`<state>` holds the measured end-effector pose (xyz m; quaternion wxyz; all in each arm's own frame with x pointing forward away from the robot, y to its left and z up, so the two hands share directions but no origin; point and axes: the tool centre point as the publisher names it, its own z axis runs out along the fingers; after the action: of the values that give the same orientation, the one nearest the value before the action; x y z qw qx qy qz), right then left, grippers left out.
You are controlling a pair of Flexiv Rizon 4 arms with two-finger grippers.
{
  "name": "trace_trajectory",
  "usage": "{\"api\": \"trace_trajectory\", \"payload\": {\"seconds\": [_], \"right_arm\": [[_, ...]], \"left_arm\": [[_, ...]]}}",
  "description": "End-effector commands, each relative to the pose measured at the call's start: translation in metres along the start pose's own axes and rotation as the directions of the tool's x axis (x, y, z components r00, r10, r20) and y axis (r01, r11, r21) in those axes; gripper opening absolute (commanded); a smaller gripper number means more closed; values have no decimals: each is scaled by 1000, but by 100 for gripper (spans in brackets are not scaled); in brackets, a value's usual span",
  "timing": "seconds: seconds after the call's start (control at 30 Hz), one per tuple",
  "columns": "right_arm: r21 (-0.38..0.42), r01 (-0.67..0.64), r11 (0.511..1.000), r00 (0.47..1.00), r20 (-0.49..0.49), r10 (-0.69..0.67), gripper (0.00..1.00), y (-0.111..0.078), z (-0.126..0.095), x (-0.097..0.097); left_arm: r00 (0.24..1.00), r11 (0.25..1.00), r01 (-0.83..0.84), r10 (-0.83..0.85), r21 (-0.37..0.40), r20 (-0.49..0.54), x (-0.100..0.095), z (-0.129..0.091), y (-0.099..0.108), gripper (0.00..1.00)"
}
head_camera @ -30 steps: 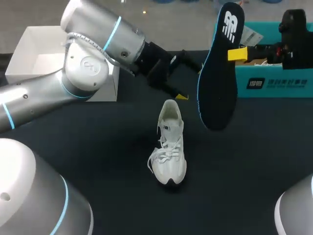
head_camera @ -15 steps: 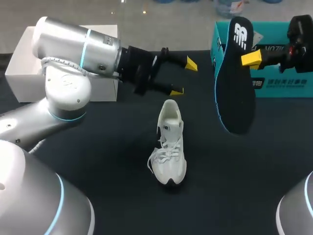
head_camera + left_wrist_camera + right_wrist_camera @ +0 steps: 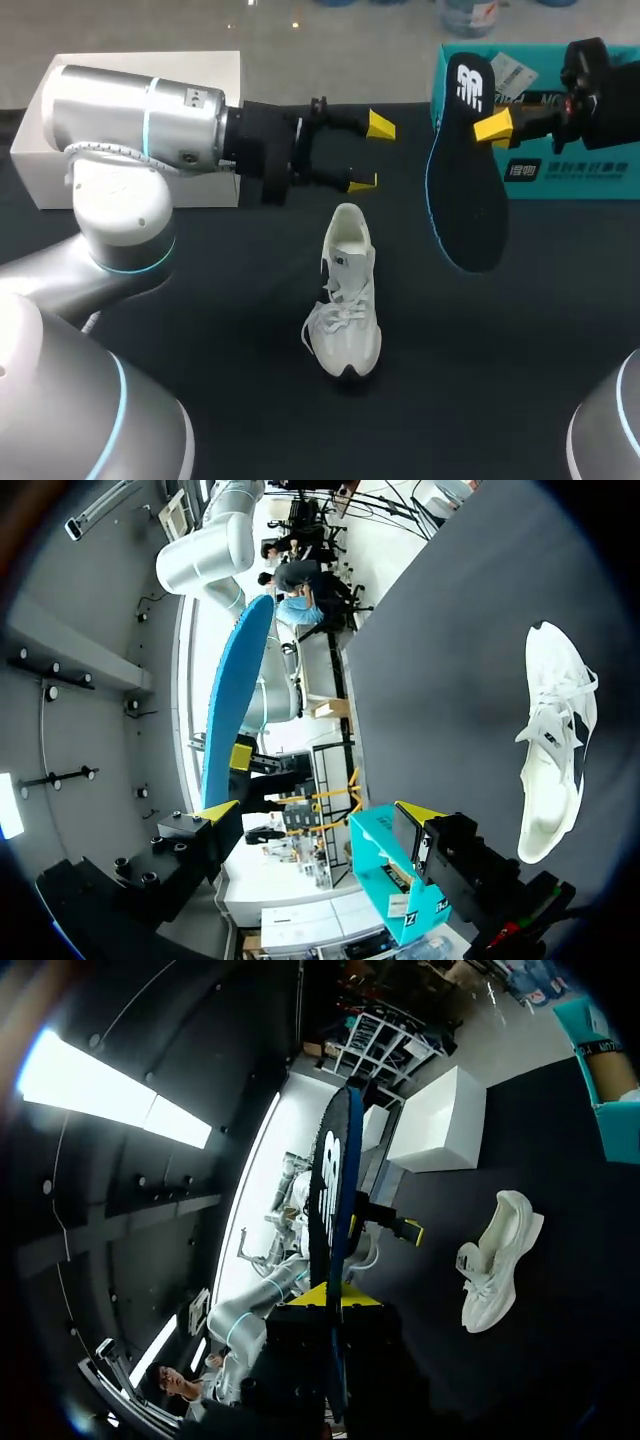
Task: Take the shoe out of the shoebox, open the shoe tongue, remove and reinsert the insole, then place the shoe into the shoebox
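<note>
The insole [image 3: 465, 170], dark with a blue edge, hangs upright in the air in front of the teal shoebox [image 3: 570, 170], gripped near its upper end by the right hand [image 3: 492, 127], whose 2 fingers are clamped on its faces. It looks like thin, light foam that would bend readily, so a flat pinch near 1 end suits it. The white shoe [image 3: 345, 290] stands on its sole mid-worktop [image 3: 200, 320], toe toward the robot, lower than the insole and well apart from it. Its soft upper is probably light enough to slide when pushed, so bracing at the heel collar seems wise. The left hand [image 3: 371, 153], fingers apart and empty, hovers well above the heel without touching, to the right of a white box [image 3: 30, 170]
</note>
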<state>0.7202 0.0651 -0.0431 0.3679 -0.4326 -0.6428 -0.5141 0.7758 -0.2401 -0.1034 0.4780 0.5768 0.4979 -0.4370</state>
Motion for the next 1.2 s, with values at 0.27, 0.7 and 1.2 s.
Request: {"api": "trace_trajectory", "payload": {"seconds": [0.27, 0.7, 1.2], "right_arm": [[0, -1, 1000, 1000, 4, 1, 0, 0, 1, 1], [1, -155, 988, 986, 63, 154, 0, 37, 2, -44], [7, -201, 980, 977, 67, 200, 0, 47, 25, -58]], "left_arm": [[996, 999, -47, 46, 13, 80, -15, 6, -16, 100], [989, 995, -94, 92, 15, 115, -21, 20, -25, 100], [985, 994, -105, 105, -5, 138, -18, 40, -29, 100]]}}
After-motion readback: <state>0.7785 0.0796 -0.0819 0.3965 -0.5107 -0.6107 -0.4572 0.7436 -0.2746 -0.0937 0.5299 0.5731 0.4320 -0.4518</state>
